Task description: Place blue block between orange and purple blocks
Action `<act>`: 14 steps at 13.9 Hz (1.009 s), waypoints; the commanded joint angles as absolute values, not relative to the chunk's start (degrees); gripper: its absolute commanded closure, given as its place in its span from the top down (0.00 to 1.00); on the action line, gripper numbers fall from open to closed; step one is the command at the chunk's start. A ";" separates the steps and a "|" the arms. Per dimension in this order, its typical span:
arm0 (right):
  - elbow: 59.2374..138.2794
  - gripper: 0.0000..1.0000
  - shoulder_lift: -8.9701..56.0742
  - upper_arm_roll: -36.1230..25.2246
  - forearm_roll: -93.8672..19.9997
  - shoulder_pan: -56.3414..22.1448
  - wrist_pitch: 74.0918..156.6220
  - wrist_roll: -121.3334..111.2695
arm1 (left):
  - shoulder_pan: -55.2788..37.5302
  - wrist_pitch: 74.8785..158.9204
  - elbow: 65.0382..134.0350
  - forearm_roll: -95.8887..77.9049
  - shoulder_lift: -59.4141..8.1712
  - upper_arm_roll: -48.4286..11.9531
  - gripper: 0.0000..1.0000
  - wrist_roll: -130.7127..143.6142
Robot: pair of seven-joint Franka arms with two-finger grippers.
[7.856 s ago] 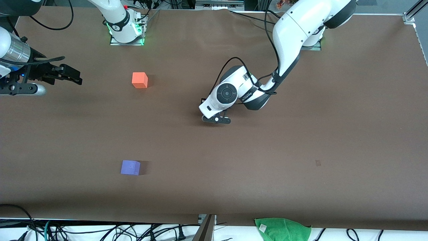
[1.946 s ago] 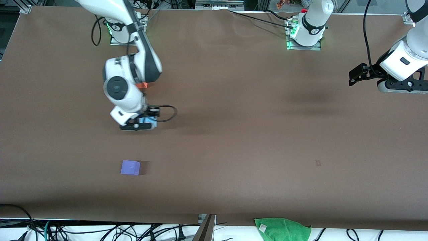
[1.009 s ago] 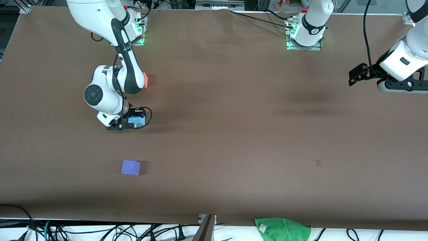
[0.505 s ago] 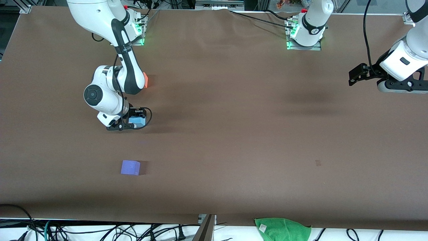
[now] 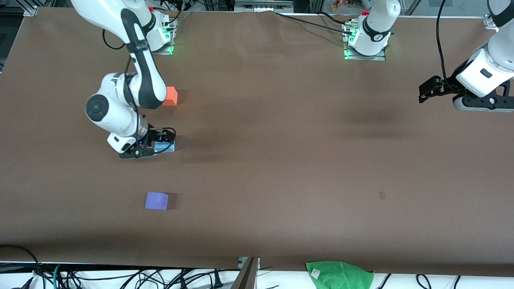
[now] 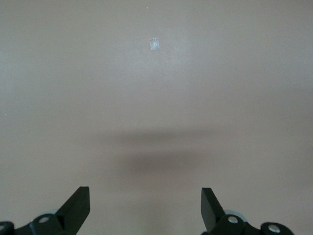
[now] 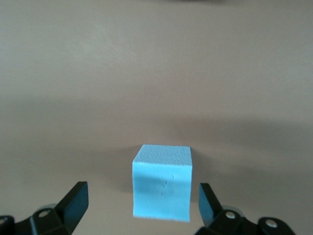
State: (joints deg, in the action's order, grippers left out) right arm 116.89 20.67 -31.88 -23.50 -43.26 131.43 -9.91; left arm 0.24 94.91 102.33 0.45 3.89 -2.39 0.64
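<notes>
The blue block (image 5: 165,147) is seen resting on the brown surface (image 5: 281,160), between the orange block (image 5: 170,96) and the purple block (image 5: 156,200): nearer to the front camera than the orange one and farther from it than the purple one. All three lie toward the right arm's end of the surface, well apart from each other.

The right pincer (image 5: 154,145) is held low at the blue block. In the right wrist view the block (image 7: 162,182) stands on the surface between the two fingers (image 7: 74,200), with a gap visible on each side, so the fingers are spread and the block is not clamped.

The left pincer (image 5: 431,90) is held over the left arm's end of the surface, where that arm waits. In the left wrist view its fingers (image 6: 78,205) are set wide apart, with only bare surface and a shadow between them.

A green cloth (image 5: 339,275) is draped at the surface edge nearest the front camera.
</notes>
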 commanded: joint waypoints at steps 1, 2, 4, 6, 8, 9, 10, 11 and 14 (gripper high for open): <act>112.87 0.99 14.95 -34.27 -19.43 -43.51 121.60 -10.46 | 0.88 94.39 102.30 -0.88 4.48 -2.55 1.00 -0.18; 110.33 1.00 14.07 -35.15 -18.29 -43.51 117.20 -9.85 | 0.88 94.39 102.30 -0.88 4.48 -2.55 1.00 -0.18; 103.57 0.99 12.66 -35.86 -14.70 -43.42 108.33 -6.43 | 0.88 94.39 102.39 -0.88 4.48 -2.55 1.00 -0.26; 97.24 1.00 12.30 -36.03 -12.14 -43.51 99.97 -4.76 | 0.88 94.39 102.39 -0.88 4.48 -2.55 1.00 -0.26; 91.87 0.99 12.04 -35.60 -7.06 -43.51 94.24 -3.96 | 0.88 94.31 102.39 -0.88 4.48 -2.46 1.00 -0.26; 89.41 0.99 11.87 -35.77 -6.60 -43.51 94.39 -4.56 | 0.88 94.31 102.39 -0.88 4.48 -2.46 1.00 -0.26; 88.69 0.99 12.39 -36.12 -7.64 -43.16 95.26 -5.09 | 0.88 94.31 102.39 -0.88 4.48 -2.37 1.00 -0.26; 88.07 1.00 12.31 -35.34 -7.73 -42.20 94.93 -5.53 | 0.88 94.22 102.39 -0.88 4.40 -2.37 1.00 -0.26; 88.33 0.99 8.36 -25.89 -8.00 -33.71 93.35 -3.09 | 1.05 93.96 102.39 -0.97 4.31 -2.20 1.00 -0.53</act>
State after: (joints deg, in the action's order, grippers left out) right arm 88.89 10.94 -32.98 -8.25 -40.33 95.58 -4.97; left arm 0.28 94.60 102.33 0.45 3.89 -2.25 0.64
